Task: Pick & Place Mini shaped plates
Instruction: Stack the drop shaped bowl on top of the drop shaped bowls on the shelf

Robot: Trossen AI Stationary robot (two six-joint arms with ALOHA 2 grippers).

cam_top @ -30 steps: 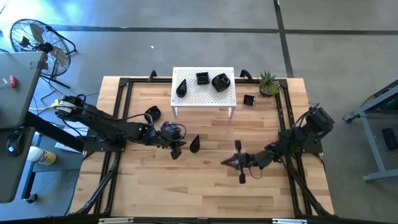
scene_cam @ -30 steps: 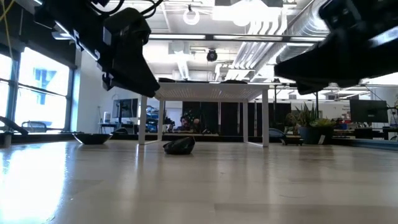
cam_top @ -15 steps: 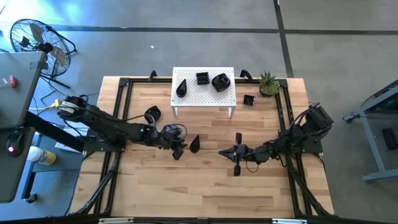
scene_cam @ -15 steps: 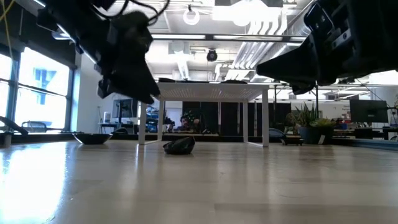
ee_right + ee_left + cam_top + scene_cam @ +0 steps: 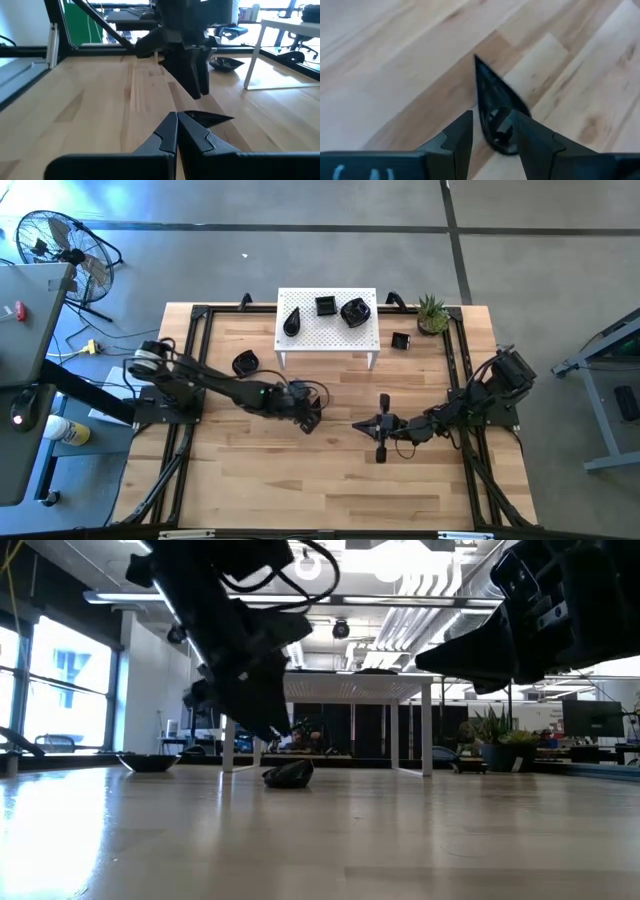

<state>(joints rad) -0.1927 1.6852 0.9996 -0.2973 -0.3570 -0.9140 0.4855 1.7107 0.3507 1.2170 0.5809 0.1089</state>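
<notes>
left hand [image 5: 490, 137] part open above teardrop plate [image 5: 495, 115] | right hand [image 5: 177, 131] shut, empty | risk: plate skidded on table [image 5: 300, 480] if closed off-centre

- High view: overhead, straight down; whole pale wooden surface [image 5: 330, 470] and both arms.
- Low view: surface height, level across into room.
- Left wrist view: close above black glossy teardrop dish [image 5: 495, 117].
- Right wrist view: low, facing the left arm; shares that dish [image 5: 210, 118] and the white perforated rectangular stand [image 5: 287, 22].
</notes>
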